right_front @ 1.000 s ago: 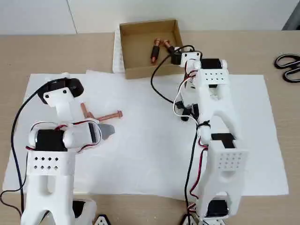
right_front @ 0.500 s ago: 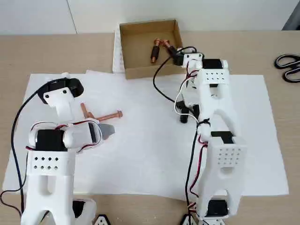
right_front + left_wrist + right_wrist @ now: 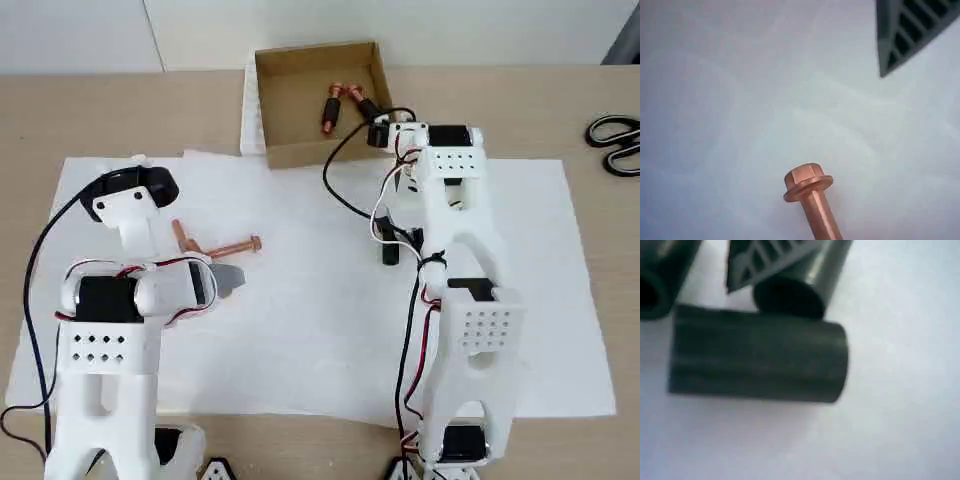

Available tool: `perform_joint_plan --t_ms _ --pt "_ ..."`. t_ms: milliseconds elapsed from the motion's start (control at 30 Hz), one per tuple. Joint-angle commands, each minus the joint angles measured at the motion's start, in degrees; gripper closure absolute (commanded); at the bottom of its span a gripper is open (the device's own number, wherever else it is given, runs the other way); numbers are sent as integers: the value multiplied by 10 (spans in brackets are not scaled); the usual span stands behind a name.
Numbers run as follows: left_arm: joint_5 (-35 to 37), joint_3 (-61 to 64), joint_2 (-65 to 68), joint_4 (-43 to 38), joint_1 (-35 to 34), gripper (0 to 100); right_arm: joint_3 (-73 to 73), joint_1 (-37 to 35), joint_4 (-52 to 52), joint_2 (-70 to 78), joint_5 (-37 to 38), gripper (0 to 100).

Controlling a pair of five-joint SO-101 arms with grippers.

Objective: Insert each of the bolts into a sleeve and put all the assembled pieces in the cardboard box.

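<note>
- White right arm's front end is still by the brown cardboard box, near black cylindrical sleeves, centre frame: next assembly likely.
- Jaws' state: cannot tell, either arm.

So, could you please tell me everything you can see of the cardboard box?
The cardboard box is a shallow, open-topped tray of plain brown card, roughly square. It stands flat on the wooden table, at the far edge of the white paper sheet. In its right half lie a copper bolt in a dark sleeve and a second one, heads close together. Something white lies along its left wall. An arm's front end overlaps its near right corner; contact cannot be judged.
</note>
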Motion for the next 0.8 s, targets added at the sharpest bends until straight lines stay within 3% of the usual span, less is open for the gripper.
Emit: perform_joint_plan --t_ms 0,300,500,767 --pt "-6 -22 -9 2 -3 678 -24 1 0 11 2 812" --pt "-6 -21 -9 4 -3 678 -25 2 -11 28 4 825" --pt "-6 -21 -9 4 -3 678 -27 11 -11 26 0 998" --pt "-6 -26 -9 2 -3 678 -42 17 27 -80 1 995"
